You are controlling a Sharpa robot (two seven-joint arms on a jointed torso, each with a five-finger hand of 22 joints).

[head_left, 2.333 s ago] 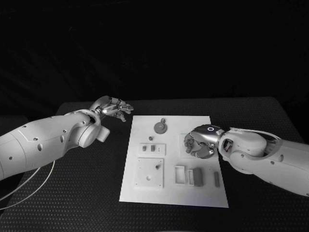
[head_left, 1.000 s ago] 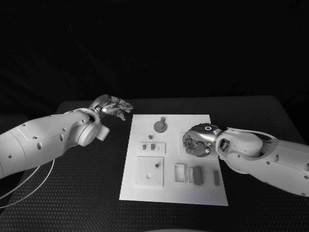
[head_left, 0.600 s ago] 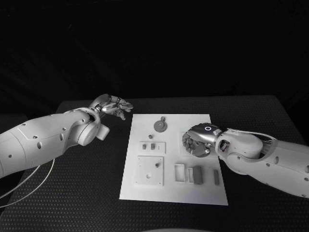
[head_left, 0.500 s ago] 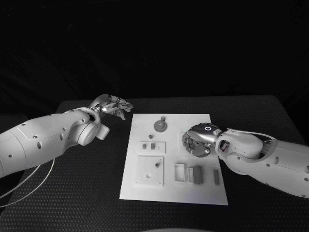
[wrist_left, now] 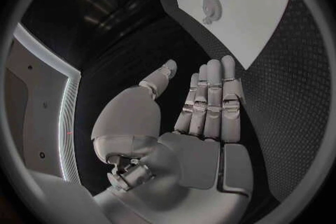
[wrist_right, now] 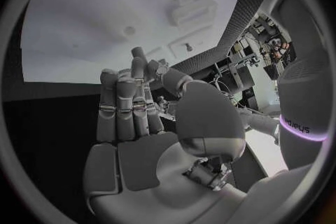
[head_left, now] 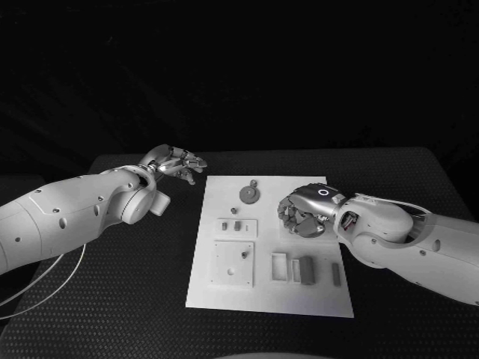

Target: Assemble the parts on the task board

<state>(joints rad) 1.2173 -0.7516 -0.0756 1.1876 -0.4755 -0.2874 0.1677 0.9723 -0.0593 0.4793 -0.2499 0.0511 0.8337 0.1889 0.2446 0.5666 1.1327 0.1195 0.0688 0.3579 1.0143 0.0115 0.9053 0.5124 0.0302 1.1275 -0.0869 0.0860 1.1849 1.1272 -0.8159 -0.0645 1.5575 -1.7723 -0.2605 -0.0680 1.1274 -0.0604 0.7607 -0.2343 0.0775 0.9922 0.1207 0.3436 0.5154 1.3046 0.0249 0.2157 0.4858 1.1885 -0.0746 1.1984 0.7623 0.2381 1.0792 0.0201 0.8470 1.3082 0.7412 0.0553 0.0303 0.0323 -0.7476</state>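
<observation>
Black textured table (head_left: pixel 110 299) carries the white task board (head_left: pixel 266 299) at its middle, long side running away from the robot.

Left of the board, off its far left corner, the left hand (head_left: pixel 175 164) hovers above the table. In the left wrist view its fingers (wrist_left: pixel 210 103) lie straight and close together, thumb set apart, nothing in the grasp.

On the board itself, grey parts are distributed as follows. A round disc part (head_left: pixel 247 196) sits near the far end, left of the midline. Nearer the robot, toward the board's left edge, a small plate with two small pieces (head_left: pixel 236 227) lies flat. Below that, a larger square plate (head_left: pixel 233 265) lies flat. Beside it, toward the board's right edge, stand a white frame (head_left: pixel 278 268), a grey block (head_left: pixel 307 268) and a slim grey bar (head_left: pixel 336 271), side by side and apart.

Over the board's right half, between disc and block, the right hand (head_left: pixel 304 213) hangs palm down. In the right wrist view its fingers (wrist_right: pixel 122 106) are curled, thumb tip closed against them, holding a small grey part.
</observation>
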